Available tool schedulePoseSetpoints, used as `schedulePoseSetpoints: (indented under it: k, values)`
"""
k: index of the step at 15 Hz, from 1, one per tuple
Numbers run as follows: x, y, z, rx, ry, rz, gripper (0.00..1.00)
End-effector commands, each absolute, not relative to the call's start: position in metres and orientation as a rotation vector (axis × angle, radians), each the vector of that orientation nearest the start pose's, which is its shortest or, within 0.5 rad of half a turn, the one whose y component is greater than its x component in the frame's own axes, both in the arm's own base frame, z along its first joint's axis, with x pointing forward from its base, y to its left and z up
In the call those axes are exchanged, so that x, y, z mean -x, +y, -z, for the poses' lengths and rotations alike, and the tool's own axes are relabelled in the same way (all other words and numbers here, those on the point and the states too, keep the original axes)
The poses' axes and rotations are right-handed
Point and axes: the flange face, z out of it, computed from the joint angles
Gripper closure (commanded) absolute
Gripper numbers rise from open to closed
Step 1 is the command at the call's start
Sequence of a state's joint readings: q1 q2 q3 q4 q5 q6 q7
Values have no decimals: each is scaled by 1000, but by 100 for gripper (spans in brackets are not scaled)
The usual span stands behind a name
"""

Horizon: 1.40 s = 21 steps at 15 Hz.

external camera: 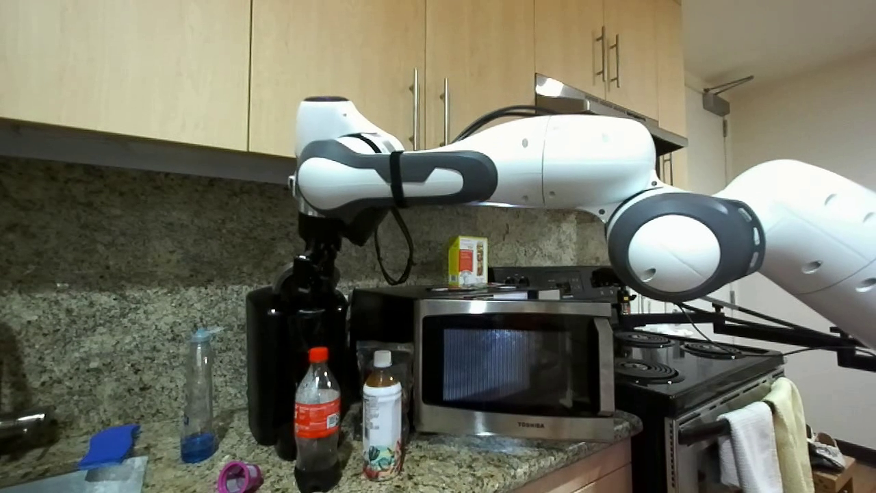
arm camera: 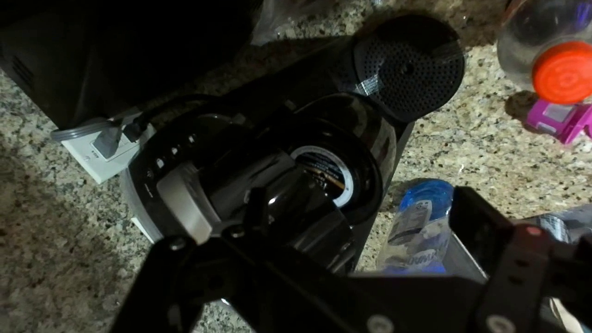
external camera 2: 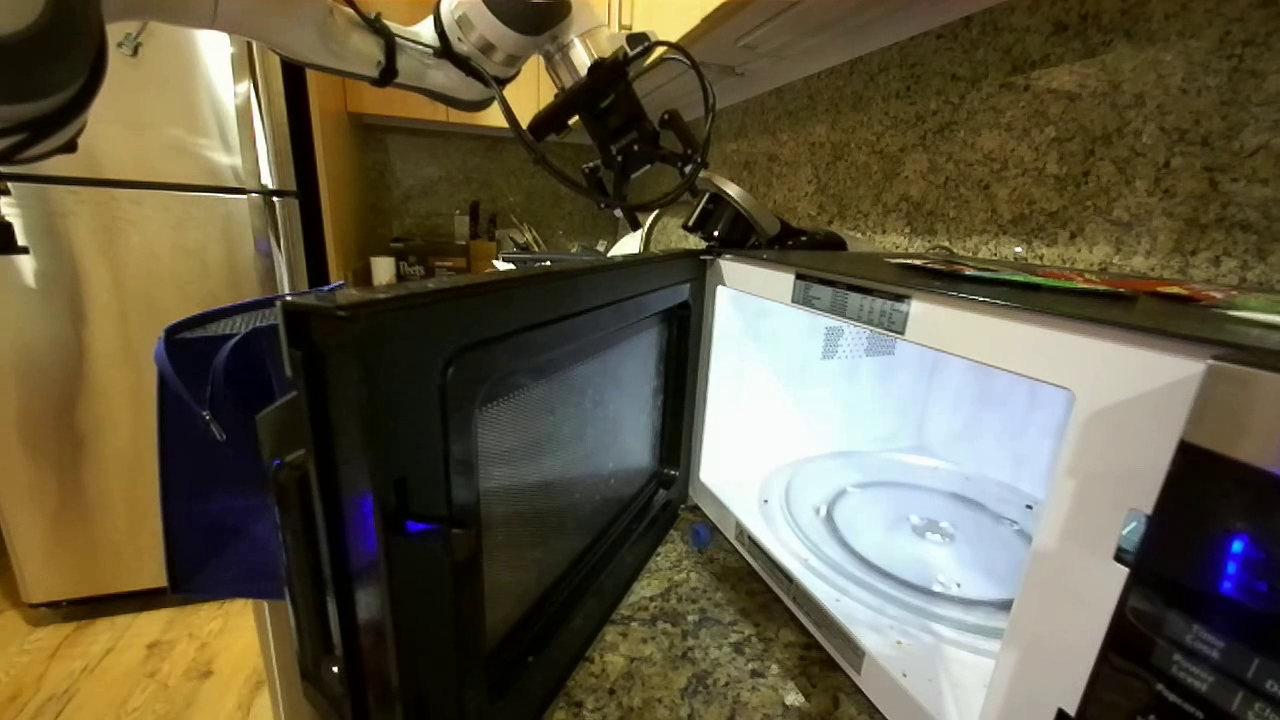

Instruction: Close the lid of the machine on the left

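Below your gripper [arm camera: 360, 203], spread wide, the wrist view shows the coffee maker [arm camera: 344, 115]. In an exterior view, the lid [external camera 2: 740, 207] stands tilted up beyond the microwave [external camera 2: 970, 332]. In an exterior view, a bottle [external camera: 317, 414] stands before the coffee maker.

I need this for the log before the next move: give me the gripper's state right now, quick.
Gripper: open, fingers spread wide apart in the wrist view, holding nothing.
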<state>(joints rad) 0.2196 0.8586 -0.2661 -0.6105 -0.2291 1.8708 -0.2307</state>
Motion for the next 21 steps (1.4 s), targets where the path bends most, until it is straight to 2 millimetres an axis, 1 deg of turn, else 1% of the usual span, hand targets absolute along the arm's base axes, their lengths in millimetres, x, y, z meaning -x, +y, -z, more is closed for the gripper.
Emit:
schedulePoseSetpoints:
  k: [1, 4, 5, 6, 8, 9, 11, 12, 15, 16, 18, 19, 20, 21]
  values:
    - [-776, 76, -575, 3516, -661, 765, 0]
    - [-770, 91, -588, 3519, -707, 802, 0]
    - [-771, 95, -592, 3512, -724, 852, 0]
    - [-772, 97, -593, 3521, -766, 883, 0]
    - [-778, 93, -586, 3536, -946, 857, 0]
    - [-782, 87, -578, 3526, -1059, 824, 0]
    - [-789, 74, -566, 3586, -1186, 751, 0]
    - [-791, 67, -559, 3586, -1271, 684, 0]
    - [-799, 43, -525, 3490, -1485, 458, 0]
    - [-800, 37, -517, 3493, -1522, 395, 0]
    - [-799, 31, -500, 3480, -1573, 220, 0]
    - [-795, 31, -494, 3431, -1585, 140, 0]
    - [-793, 31, -490, 3393, -1596, 83, 0]
    - [-790, 34, -494, 3342, -1635, 70, 0]
